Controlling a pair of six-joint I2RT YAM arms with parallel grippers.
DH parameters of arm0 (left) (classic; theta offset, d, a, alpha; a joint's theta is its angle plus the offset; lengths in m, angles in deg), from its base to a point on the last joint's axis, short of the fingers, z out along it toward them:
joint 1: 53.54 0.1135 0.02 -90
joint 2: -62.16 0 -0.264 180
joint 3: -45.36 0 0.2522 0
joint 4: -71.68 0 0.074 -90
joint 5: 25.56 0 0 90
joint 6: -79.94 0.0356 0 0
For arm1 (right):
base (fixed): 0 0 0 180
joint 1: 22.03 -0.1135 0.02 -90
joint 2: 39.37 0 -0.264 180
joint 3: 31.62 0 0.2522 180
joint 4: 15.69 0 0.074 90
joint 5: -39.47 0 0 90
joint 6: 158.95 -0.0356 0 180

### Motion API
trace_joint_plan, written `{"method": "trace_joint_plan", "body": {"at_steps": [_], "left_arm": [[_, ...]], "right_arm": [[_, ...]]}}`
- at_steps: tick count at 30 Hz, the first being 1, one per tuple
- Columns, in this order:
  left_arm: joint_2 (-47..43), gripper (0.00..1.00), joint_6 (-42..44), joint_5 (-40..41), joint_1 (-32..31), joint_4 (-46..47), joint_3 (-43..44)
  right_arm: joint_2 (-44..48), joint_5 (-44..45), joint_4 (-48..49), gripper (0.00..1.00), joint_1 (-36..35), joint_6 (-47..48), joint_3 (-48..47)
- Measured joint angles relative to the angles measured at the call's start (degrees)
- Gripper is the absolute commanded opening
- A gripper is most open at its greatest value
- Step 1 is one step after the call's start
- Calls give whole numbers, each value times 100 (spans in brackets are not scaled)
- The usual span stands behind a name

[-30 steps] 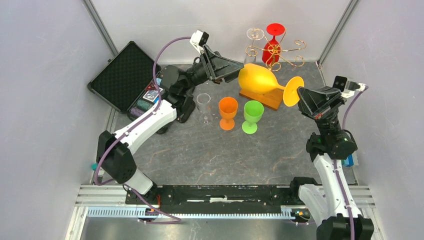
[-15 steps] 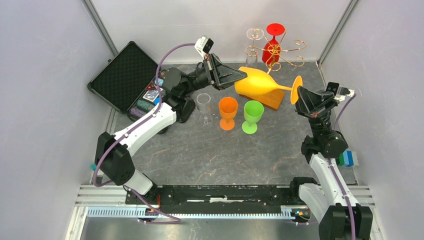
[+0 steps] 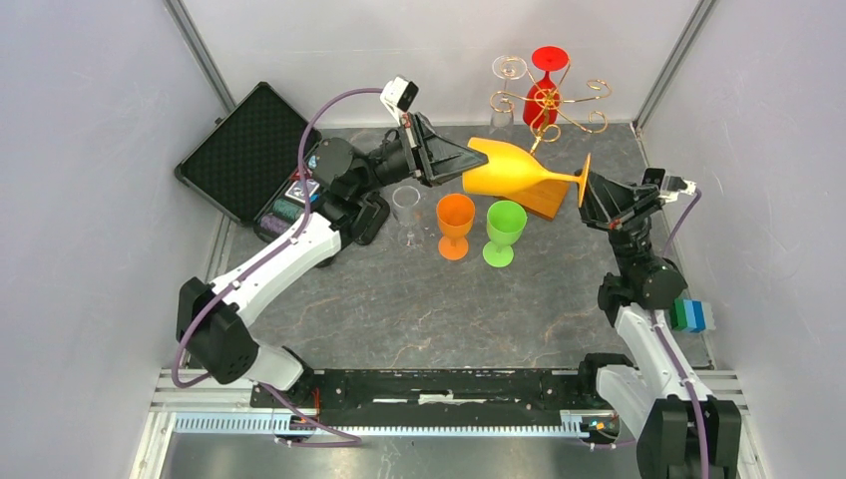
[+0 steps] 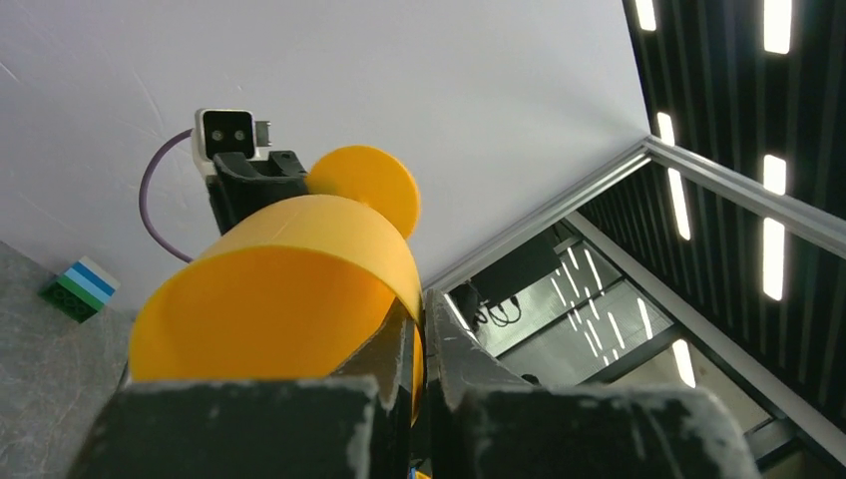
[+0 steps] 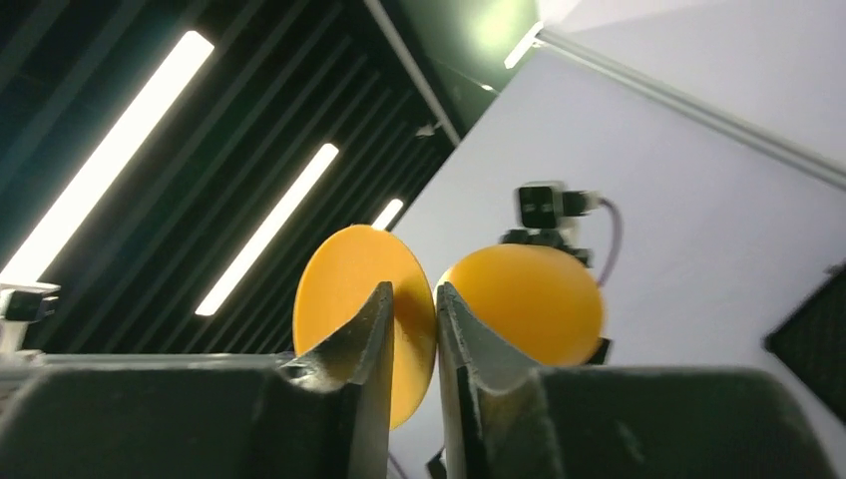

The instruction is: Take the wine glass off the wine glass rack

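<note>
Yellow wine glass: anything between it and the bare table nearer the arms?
Yes. The orange goblet, green goblet and clear glass stand in a row in front of the yellow wine glass, and the rack's wooden base appears to lie under its stem. It likely has to clear them.

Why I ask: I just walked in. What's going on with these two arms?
A yellow wine glass hangs sideways in the air, off the wine glass rack. The left gripper is clamped on the bowl's rim; the right gripper flanks the foot, grip unclear. A red glass hangs on the rack; an orange glass, a green glass and a clear glass stand nearby.
</note>
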Motion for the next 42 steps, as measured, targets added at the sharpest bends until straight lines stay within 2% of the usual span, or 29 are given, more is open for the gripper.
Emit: {"method": "trace_joint_plan", "body": {"at_steps": [3,5,8,13,19,22,26,29,34,42], "left_arm": [[-181,2,295,-17,-13,-184,-4],[-378,2,616,-13,-31,-439,-2],[-750,2,1327,48,-28,-1139,15],[-1438,2,2907,444,98,-3091,175],[-2249,2,4962,1598,166,-5917,546],[-2529,2,5718,2197,166,-7117,595],[-2667,2,6308,2927,166,-8356,363],[-2594,2,6516,3373,166,-9014,-33],[-2258,2,6616,3781,166,-9573,-527],[-1703,2,6664,4304,166,-9696,-627]], "right_arm": [[-66,-42,-232,51,2,216,63],[-107,-63,-481,69,2,411,105],[-28,-79,-929,75,4,868,146],[588,7,-2267,75,4,2302,131],[739,17,-4282,75,4,4172,-509],[608,15,-5418,76,4,5121,-1091],[542,26,-6413,76,4,5993,-1506],[529,83,-6964,77,4,6483,-1620],[540,160,-7410,77,4,6977,-1622],[732,166,-7591,77,4,7545,-1740]]}}
